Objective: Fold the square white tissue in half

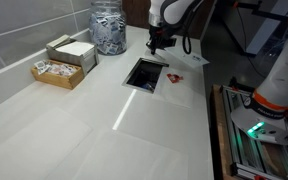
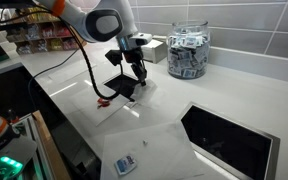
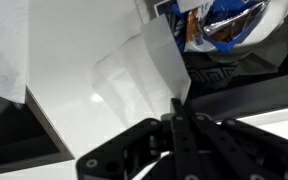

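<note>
Gripper point(image 3: 175, 104) has its jaws pinched shut on an edge of the white tissue point(image 3: 160, 60). That edge's up off the bench point(image 3: 74, 65).

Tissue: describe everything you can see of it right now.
The tissue is a thin white sheet, slightly see-through and soft-looking. In the wrist view one edge is pinched in the hand, which is apparently shut on it. The sheet stands lifted, curling above the white counter. Creases show.
</note>
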You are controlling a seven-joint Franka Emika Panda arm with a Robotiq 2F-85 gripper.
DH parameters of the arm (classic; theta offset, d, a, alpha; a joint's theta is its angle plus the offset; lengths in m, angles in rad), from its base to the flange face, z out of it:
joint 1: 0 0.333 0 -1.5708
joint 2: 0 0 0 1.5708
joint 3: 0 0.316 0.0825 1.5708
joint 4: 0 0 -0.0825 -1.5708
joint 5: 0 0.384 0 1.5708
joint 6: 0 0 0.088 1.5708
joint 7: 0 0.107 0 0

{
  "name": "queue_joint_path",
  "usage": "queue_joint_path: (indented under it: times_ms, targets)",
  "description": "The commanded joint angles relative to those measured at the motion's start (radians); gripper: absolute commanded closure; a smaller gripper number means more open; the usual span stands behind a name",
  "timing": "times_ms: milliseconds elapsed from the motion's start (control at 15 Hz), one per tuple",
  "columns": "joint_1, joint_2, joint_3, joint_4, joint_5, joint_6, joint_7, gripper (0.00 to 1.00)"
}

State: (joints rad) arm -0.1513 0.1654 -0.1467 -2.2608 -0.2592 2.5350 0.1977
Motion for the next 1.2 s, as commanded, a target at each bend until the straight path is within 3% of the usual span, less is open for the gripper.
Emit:
queue_joint_path:
  times_ms: [0, 800, 1133]
  targets:
    - [0.014, 0.000, -0.014, 0.001, 0.006, -0.003, -0.006, 1.00]
    - [-0.059, 0.040, -0.029, 0.084, 0.281, -0.081, -0.122, 1.00]
    - [-0.076, 0.057, -0.064, 0.137, 0.318, -0.177, -0.047, 1.00]
